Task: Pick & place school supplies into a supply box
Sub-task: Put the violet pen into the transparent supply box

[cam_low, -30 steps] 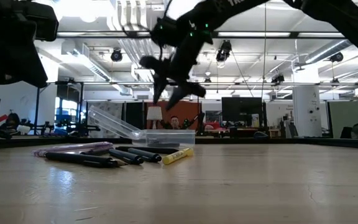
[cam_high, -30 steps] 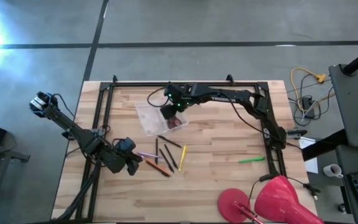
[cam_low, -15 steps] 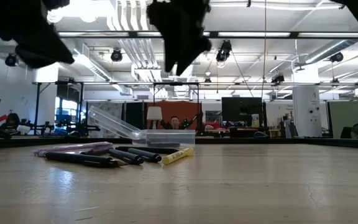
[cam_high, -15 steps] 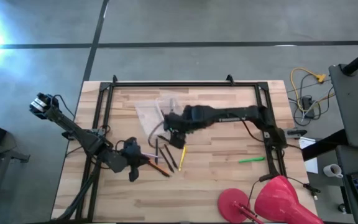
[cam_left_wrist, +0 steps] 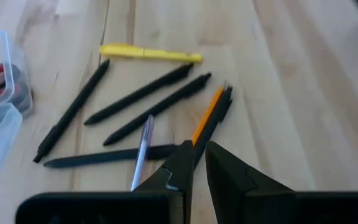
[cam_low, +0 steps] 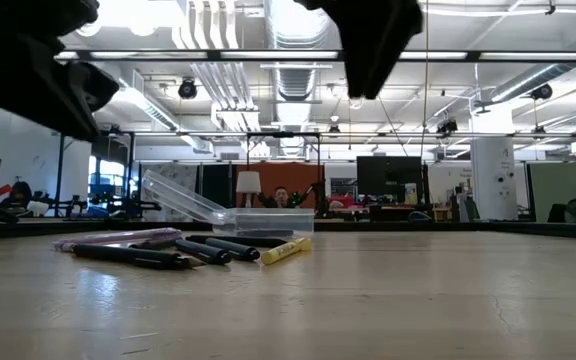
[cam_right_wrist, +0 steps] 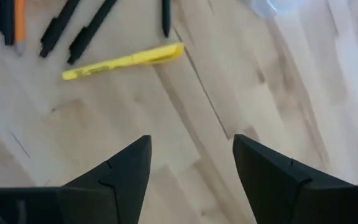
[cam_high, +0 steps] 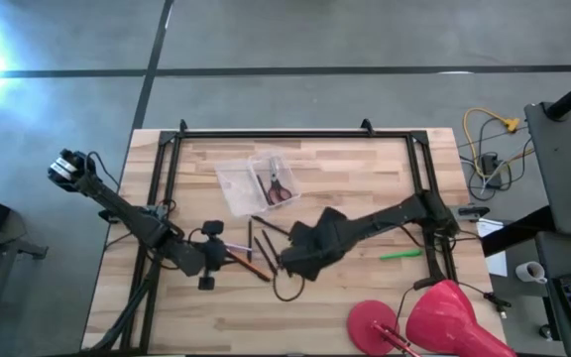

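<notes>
Now, on the left side of the table, the left gripper hangs low over the near ends of the pens, its fingers almost together with only a thin gap, and nothing is between them. Just beside it lies the group of pens. Their long axes run mostly from the near edge toward the far edge, fanned a little. The left wrist view shows more clearly what the high view also shows: an orange pen lying against a black one, and a silver-lilac pen crossing another black pen. The yellow pen lies at the right edge of the group.

Behind the pens, toward the far edge, the supply box lies open, and the high view shows the red-handled scissors inside it. From the low view the lid stands tilted.

Further right, the right gripper hovers above bare wood just beside the yellow pen, fingers spread wide, holding nothing. A green pen lies well apart, pointing sideways.
</notes>
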